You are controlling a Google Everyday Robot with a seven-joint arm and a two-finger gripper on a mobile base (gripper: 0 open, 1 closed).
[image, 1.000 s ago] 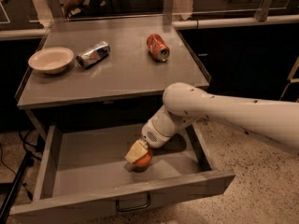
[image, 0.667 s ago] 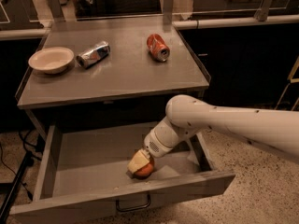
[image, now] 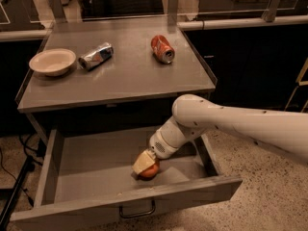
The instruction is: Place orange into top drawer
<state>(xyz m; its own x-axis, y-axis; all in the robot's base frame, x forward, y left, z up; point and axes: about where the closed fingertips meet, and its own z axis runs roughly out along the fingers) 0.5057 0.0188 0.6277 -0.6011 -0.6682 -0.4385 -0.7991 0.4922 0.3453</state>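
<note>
The top drawer [image: 91,170] is pulled wide open under the grey counter, with its dark loop handle [image: 137,211] on the front panel. The orange [image: 151,172] is inside the drawer, right of centre near the front, low at the drawer floor. My gripper [image: 146,163] reaches down into the drawer from the right on a white arm [image: 231,124]. Its pale fingers [image: 142,160] are closed over the top and left of the orange, hiding part of the fruit.
On the counter top [image: 125,78] lie a white bowl [image: 52,61] at the left, a crushed silver can [image: 96,56] beside it, and a red-orange soda can [image: 162,48] on its side. Dark cables [image: 19,172] hang left of the drawer.
My gripper has moved down and slightly toward the drawer's front with the orange held in it, bringing the fruit low onto the drawer floor. The items on the counter have not moved.
</note>
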